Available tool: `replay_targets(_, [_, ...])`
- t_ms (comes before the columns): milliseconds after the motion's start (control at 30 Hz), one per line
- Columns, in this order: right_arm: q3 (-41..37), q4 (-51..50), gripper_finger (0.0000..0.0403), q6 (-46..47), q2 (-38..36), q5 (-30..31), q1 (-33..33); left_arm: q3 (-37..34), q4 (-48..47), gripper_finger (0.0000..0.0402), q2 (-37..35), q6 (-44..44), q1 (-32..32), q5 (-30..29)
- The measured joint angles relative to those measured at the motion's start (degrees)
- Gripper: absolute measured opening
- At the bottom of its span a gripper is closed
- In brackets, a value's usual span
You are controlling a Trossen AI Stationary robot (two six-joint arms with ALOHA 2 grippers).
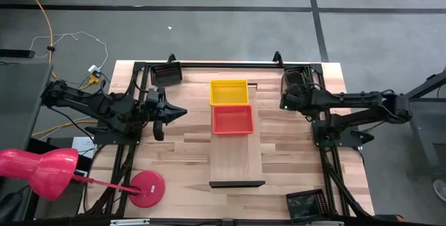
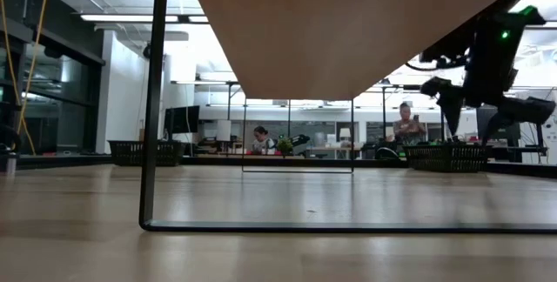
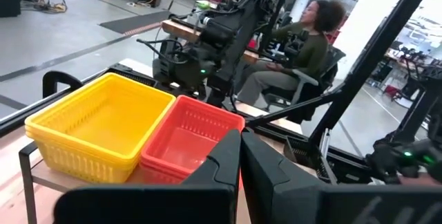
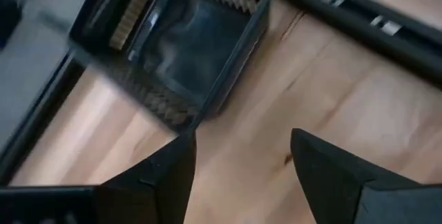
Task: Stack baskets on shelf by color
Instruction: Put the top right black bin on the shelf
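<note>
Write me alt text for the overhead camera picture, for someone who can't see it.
Seen from above, a yellow basket and a red-orange basket sit side by side on a narrow wooden shelf at the table's middle. The left pincer is shut beside them; the right pincer hovers open near a black basket at the far edge.

No text, label or number seems readable anywhere, though distant room details are unclear.

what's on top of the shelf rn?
On the shelf: a yellow basket and a red-orange basket, side by side, both empty inside. How many are nested beneath each can't be seen.
</note>
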Motion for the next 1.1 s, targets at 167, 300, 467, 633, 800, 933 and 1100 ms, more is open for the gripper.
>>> replay_targets(167, [-0.56, 2.16, 0.021, 0.51, 0.01, 1.85, -7.22, 0.0, 0.04, 0.0, 0.0, -0.48, 0.0, -0.21])
replay_targets(300, [-0.56, 3.78, 0.0205, -1.14, 0.65, 0.59, -12.38, 0.0, 0.25, 0.0, 0.0, -0.46, 0.01, -0.38])
replay_targets(467, [-0.56, 6.95, 0.0204, -3.41, 4.08, -3.1, -16.28, 0.0, 0.28, 0.0, 0.02, -0.46, 0.0, -1.04])
replay_targets(633, [-0.56, 10.33, 0.0202, -4.43, 8.46, -6.47, -17.88, 0.0, 0.38, 0.0, 0.02, -0.57, 0.0, -1.95])
replay_targets(800, [-0.56, 11.09, 0.0154, -5.87, 9.67, -6.68, -17.89, 0.0, 0.44, 0.0, 0.02, -1.58, 0.0, -1.99])
replay_targets(933, [-0.56, 11.18, 0.0058, -10.12, 8.19, -5.31, -17.68, 0.0, 0.44, 0.0, 0.02, -1.95, 0.02, -1.99])
replay_targets(1100, [-0.27, 11.13, 0.0017, -15.6, 1.34, -0.29, -15.2, 0.0, 0.44, 0.0, 0.02, -1.24, 0.01, -1.98])
